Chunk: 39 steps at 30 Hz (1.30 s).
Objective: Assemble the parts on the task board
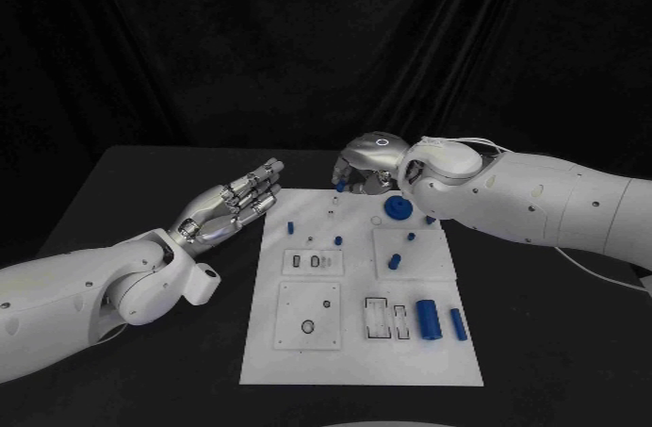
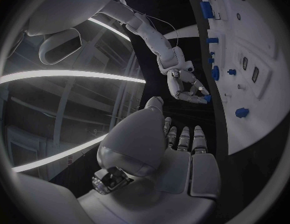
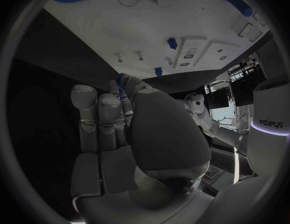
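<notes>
The white board (image 1: 356,352) lies flat in the middle of the black desk (image 1: 122,191), long side running away from the robot. The left hand (image 1: 231,205) hovers just off the board's far left corner, fingers stretched out straight and side by side, holding nothing; in the left wrist view the same hand (image 2: 182,149) shows flat, with nothing in the palm. The right hand (image 1: 365,168) is at the board's far edge, bent down over it, and pinches a small blue peg (image 1: 338,188) at its fingertips, the peg touching or just above the board, I cannot tell which. The right wrist view shows that peg (image 3: 119,79) between the fingertips (image 3: 114,87) at the board's rim, and the left wrist view shows the right hand (image 2: 190,90) with a blue piece at its tip. Near the right hand a blue gear (image 1: 397,207) lies on the board. Further toward the robot, a raised square plate (image 1: 411,254) carries two small blue pegs (image 1: 396,260). Nearer still, on the board's right side, a thick blue cylinder (image 1: 430,319) lies beside a thinner blue rod (image 1: 458,324), both lengthwise and close together, just right of a plate with slots (image 1: 384,318). One more blue peg (image 1: 289,227) stands near the left edge
</notes>
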Each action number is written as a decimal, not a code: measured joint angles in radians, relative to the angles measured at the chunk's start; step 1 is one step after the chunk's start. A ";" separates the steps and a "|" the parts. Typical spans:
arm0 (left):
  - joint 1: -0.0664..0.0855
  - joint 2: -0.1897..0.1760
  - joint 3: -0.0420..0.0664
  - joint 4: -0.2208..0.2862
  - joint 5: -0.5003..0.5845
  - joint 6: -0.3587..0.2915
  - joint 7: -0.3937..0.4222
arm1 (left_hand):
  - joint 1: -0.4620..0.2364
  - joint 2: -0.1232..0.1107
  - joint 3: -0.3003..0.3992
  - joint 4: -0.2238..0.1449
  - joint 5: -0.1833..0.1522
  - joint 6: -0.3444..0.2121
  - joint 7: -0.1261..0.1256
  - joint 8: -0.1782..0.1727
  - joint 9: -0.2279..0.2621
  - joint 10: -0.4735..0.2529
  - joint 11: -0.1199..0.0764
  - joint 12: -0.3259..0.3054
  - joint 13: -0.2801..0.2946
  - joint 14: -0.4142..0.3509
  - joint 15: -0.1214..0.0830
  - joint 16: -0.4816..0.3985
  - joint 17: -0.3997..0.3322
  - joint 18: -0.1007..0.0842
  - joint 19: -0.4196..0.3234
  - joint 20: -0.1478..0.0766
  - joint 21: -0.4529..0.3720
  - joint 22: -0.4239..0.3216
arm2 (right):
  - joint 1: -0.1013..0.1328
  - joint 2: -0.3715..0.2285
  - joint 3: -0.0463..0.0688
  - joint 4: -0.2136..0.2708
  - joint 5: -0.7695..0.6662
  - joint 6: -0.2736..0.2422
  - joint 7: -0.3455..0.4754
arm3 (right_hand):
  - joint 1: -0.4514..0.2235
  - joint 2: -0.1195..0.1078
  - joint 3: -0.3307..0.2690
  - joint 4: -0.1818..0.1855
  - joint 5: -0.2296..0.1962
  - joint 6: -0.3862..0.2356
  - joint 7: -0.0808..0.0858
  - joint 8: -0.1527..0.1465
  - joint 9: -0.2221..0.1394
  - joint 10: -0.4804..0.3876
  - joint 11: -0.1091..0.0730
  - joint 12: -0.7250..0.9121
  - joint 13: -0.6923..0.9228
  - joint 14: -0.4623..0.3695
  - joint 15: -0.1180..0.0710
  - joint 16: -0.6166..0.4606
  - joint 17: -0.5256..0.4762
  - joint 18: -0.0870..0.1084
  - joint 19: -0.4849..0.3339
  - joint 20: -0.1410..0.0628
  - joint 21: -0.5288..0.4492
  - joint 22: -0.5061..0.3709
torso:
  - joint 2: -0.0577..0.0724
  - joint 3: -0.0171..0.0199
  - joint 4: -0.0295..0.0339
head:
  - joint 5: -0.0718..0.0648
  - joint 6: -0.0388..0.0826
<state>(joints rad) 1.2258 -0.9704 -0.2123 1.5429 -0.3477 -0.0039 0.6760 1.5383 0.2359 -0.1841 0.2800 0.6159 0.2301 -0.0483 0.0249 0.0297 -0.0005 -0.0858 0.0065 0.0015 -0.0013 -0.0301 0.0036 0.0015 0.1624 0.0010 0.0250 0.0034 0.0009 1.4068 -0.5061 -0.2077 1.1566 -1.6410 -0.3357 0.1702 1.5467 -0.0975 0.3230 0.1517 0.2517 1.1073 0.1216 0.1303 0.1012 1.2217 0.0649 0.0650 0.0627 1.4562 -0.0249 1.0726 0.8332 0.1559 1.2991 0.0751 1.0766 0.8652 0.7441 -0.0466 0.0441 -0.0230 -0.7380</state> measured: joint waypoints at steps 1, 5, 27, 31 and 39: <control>0.000 0.000 0.000 -0.001 0.000 0.000 0.000 | 0.000 0.000 0.000 0.000 0.000 0.000 0.000 0.000 0.000 0.000 0.000 0.000 0.000 0.000 0.000 0.000 0.000 0.000 0.000 0.000 0.000 0.000 | -0.001 0.008 0.000 -0.011 0.003 0.001 0.000 | 0.000 0.000 0.000 0.000 0.000 0.000 0.000 -0.002 0.000 -0.002 0.002 0.000 0.000 0.001 0.001 0.002 0.003 0.000 0.002 0.002 0.002 0.004 | 0.001 0.0001 0.0003 | -0.001 0.000; 0.000 0.002 0.000 -0.002 0.000 0.001 0.000 | 0.000 0.000 0.000 0.000 0.000 0.000 0.000 0.000 0.000 0.000 0.000 0.000 0.000 0.000 0.000 0.000 0.000 0.000 0.000 0.000 0.000 0.000 | -0.007 0.026 0.000 -0.041 0.009 0.005 0.001 | -0.001 -0.001 0.001 0.001 0.000 0.000 0.000 -0.003 0.000 -0.002 0.002 0.000 0.000 0.003 0.003 0.006 0.008 -0.009 0.004 0.004 0.005 0.011 | 0.002 0.0012 0.0029 | -0.005 0.002; 0.000 0.011 0.000 -0.009 0.000 0.005 0.000 | 0.000 0.000 0.000 0.000 0.000 0.000 0.000 0.000 0.000 0.000 0.000 0.000 0.000 0.000 0.000 0.000 -0.001 0.000 0.000 0.000 0.000 0.000 | -0.020 0.042 0.000 -0.079 0.001 0.060 -0.007 | -0.010 -0.011 0.013 -0.001 0.007 -0.013 -0.002 -0.016 0.019 -0.023 0.005 0.001 0.001 0.003 0.003 0.016 0.026 -0.016 0.004 0.004 0.031 0.047 | 0.008 0.0042 0.0122 | -0.019 0.011; 0.000 0.014 0.000 -0.014 0.000 0.008 0.000 | 0.000 0.000 0.003 0.003 0.000 0.000 0.000 0.000 0.000 0.000 0.000 0.000 0.000 0.000 0.000 0.000 -0.001 0.000 0.000 0.000 0.000 0.000 | -0.027 0.046 0.000 -0.084 -0.002 0.065 -0.009 | -0.010 -0.011 0.013 -0.001 0.007 -0.013 -0.002 -0.017 0.020 -0.023 0.005 0.001 0.001 0.003 0.003 0.020 0.029 -0.016 0.004 0.004 0.031 0.049 | 0.008 0.0040 0.0117 | -0.020 0.011; 0.000 0.017 0.000 -0.021 0.000 0.013 0.000 | 0.004 0.004 0.007 0.004 0.000 -0.003 -0.003 0.000 0.000 0.000 0.000 0.000 0.000 0.000 0.000 0.000 0.000 0.000 -0.003 0.003 0.000 0.000 | -0.036 0.056 0.000 -0.098 -0.005 0.064 -0.018 | -0.010 -0.011 0.015 0.001 0.007 -0.016 -0.002 -0.019 0.020 -0.023 0.005 0.001 0.001 0.003 0.003 0.020 0.031 -0.016 0.004 0.004 0.031 0.052 | 0.007 0.0035 0.0117 | -0.020 0.011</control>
<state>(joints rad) 1.2258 -0.9532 -0.2123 1.5219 -0.3479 0.0091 0.6761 1.5418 0.2395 -0.1769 0.2838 0.6159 0.2267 -0.0517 0.0249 0.0294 -0.0005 -0.0858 0.0065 0.0014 -0.0013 -0.0301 0.0036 0.0011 0.1625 -0.0016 0.0275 0.0034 0.0014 1.3706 -0.4506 -0.2074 1.0588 -1.6459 -0.2719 0.1523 1.5365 -0.1082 0.3381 0.1531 0.2586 1.0910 0.1197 0.1110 0.1209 1.1987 0.0700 0.0657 0.0633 1.4588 -0.0222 1.0928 0.8640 0.1398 1.3027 0.0787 1.1079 0.9167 0.7514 -0.0431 0.0558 -0.0431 -0.7274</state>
